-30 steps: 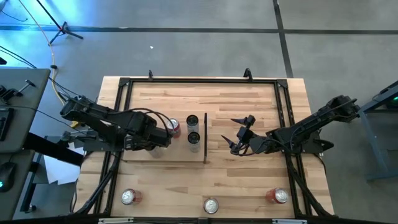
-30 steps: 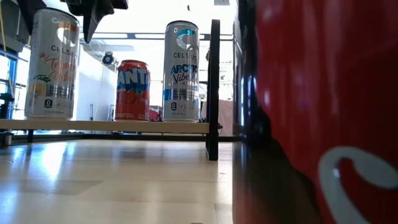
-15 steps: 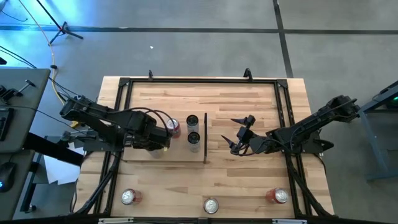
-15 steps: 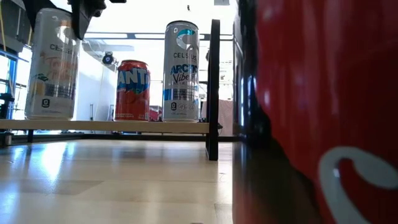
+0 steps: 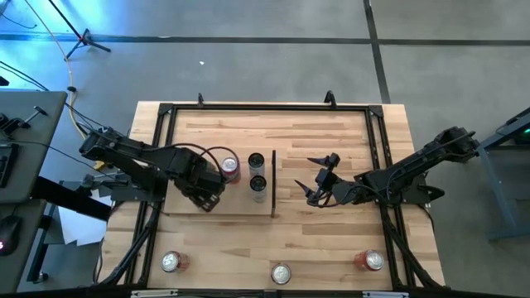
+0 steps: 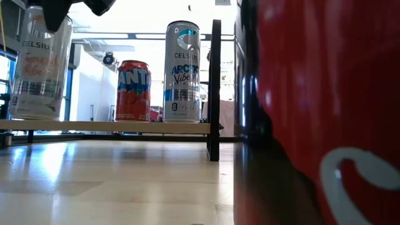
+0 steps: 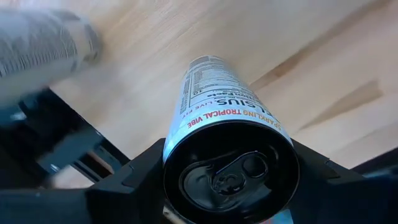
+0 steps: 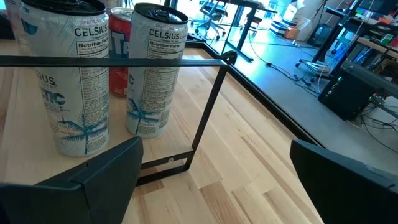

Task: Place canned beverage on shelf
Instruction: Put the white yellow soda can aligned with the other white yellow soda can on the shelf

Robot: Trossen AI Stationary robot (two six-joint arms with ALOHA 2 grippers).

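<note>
My left gripper [image 7: 227, 186] is clamped on a tall Celsius can [image 7: 227, 134], holding it tilted above the left part of the shelf [image 5: 217, 204]. My right gripper [image 5: 319, 184] waits wide open, holding nothing, right of the shelf's dark upright strip [image 5: 273, 184].

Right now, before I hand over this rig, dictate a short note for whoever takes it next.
Left gripper: shut on the tall silver Celsius Tropical Vibe can, held slightly tilted over the left end of the flat pale-wood shelf panel. I cannot tell whether its base is on the panel.
Right gripper: open, empty, waiting just right of the shelf's dark upright strip.
Done: a red Fanta can and two silver Celsius cans stand on the shelf.
Left: settle and release the held can. Three more cans wait along the table's near edge.
</note>
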